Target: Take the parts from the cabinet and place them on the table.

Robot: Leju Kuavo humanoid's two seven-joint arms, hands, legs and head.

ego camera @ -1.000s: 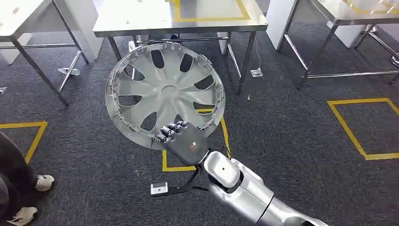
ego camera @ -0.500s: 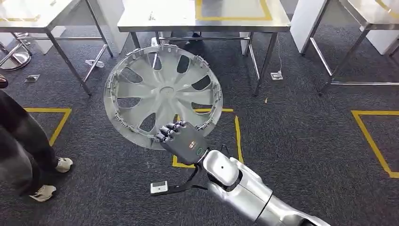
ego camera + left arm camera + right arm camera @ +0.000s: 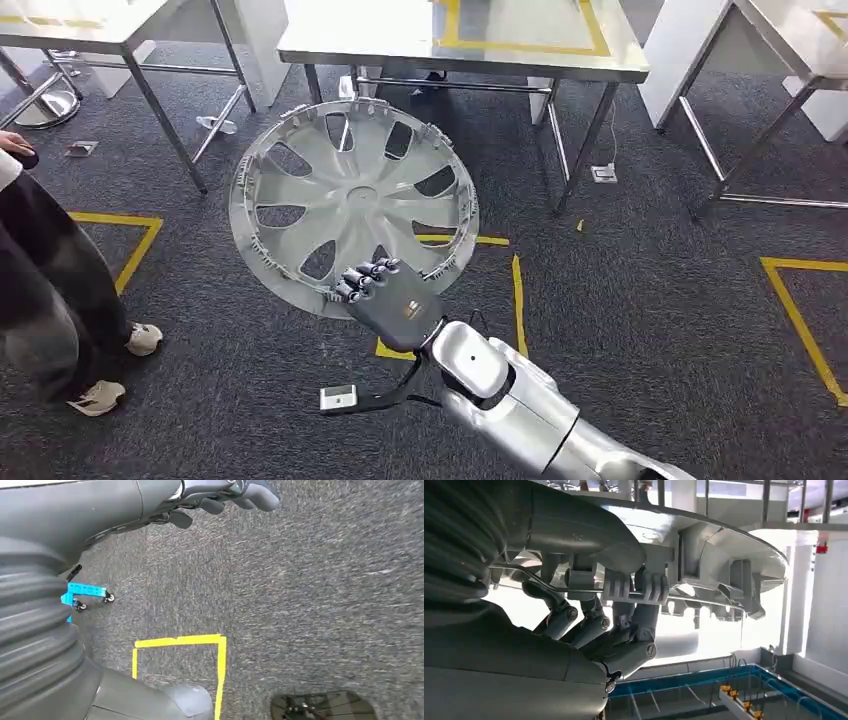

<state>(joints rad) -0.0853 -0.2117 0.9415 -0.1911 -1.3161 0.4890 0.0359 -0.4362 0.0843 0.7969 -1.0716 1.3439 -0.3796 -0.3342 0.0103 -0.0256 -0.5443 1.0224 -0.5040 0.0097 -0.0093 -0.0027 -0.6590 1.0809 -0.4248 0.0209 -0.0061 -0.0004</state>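
Hubcap (image 3: 352, 200) is what I am carrying, a big silver wheel cover, and it sits in the middle of the frame, up in the air over the dark carpet. My right robot hand (image 3: 385, 298) grips its near rim, fingers (image 3: 644, 587) curled over the edge and the wire ring, so it does not slip. I hold it out flat in front of me, I think so I can slide it onto the table (image 3: 470, 40) at the top of the frame. My left robot hand (image 3: 220, 500) hangs low over the floor with nothing in it, fingers loosely bent. A person (image 3: 45, 270) stands at the left edge, so I should be careful.
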